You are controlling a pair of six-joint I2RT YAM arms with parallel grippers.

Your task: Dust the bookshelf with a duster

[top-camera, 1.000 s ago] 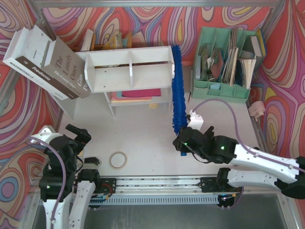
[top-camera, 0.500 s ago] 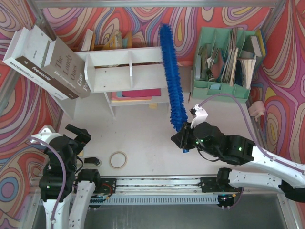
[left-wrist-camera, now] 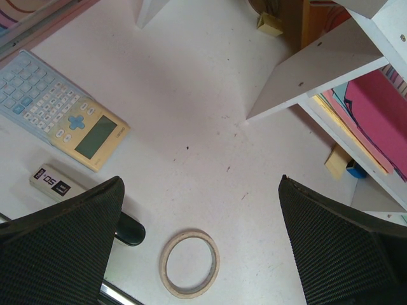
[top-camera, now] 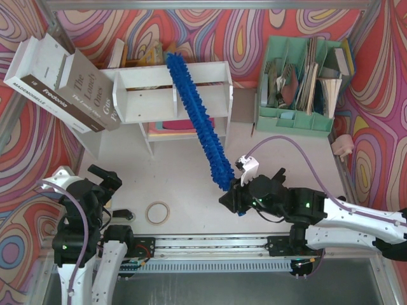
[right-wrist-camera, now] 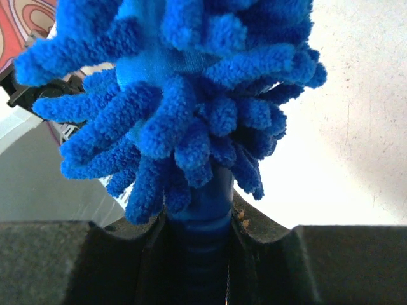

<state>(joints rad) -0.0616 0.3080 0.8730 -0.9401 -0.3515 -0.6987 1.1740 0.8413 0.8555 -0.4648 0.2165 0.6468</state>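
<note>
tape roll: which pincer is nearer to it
Left. The left pincer sits just left of the tape roll; the right pincer, gripping the duster, is farther off on its right.

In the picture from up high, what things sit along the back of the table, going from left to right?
leaning books → white bookshelf → green file organizer

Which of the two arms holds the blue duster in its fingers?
The right arm's fingers: they are shut on the thin handle of the duster. The left arm's fingers stand wide open and hold nothing.
</note>
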